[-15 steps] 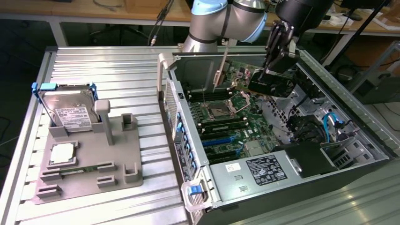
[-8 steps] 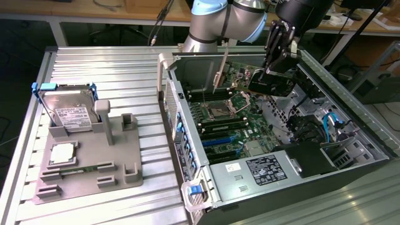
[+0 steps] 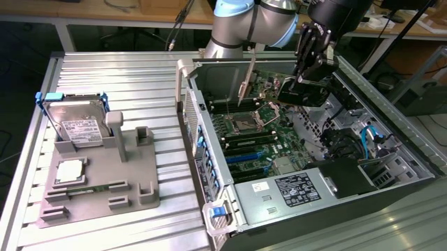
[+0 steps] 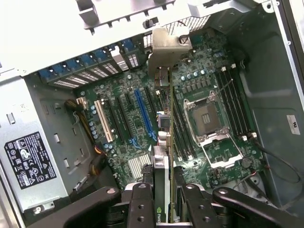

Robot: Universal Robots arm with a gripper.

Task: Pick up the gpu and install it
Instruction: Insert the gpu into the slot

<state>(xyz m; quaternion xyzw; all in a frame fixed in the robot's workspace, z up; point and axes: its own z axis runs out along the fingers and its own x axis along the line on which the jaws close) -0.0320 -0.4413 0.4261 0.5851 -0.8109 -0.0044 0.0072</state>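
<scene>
My gripper point(image 3: 292, 93) hangs over the open computer case point(image 3: 391, 172), above the motherboard point(image 3: 258, 141), and is shut on the gpu point(image 3: 246, 78). In the exterior view the card's silver bracket is a thin strip pointing toward the case's rear wall. In the wrist view the gpu point(image 4: 164, 156) runs edge-on from between the black fingers point(image 4: 140, 202) out to its silver bracket point(image 4: 167, 45). It floats above the board, between the blue slot point(image 4: 144, 116) and the memory slots beside the processor socket point(image 4: 209, 114). It is clear of every slot.
A grey fixture point(image 3: 104, 178) on the ribbed metal table at the exterior view's left holds a blue-framed hard drive point(image 3: 73, 117), a processor chip point(image 3: 70, 172) and a slim memory stick point(image 3: 91, 189). The power supply point(image 3: 293, 191) and cables point(image 3: 370, 138) fill the case's near end.
</scene>
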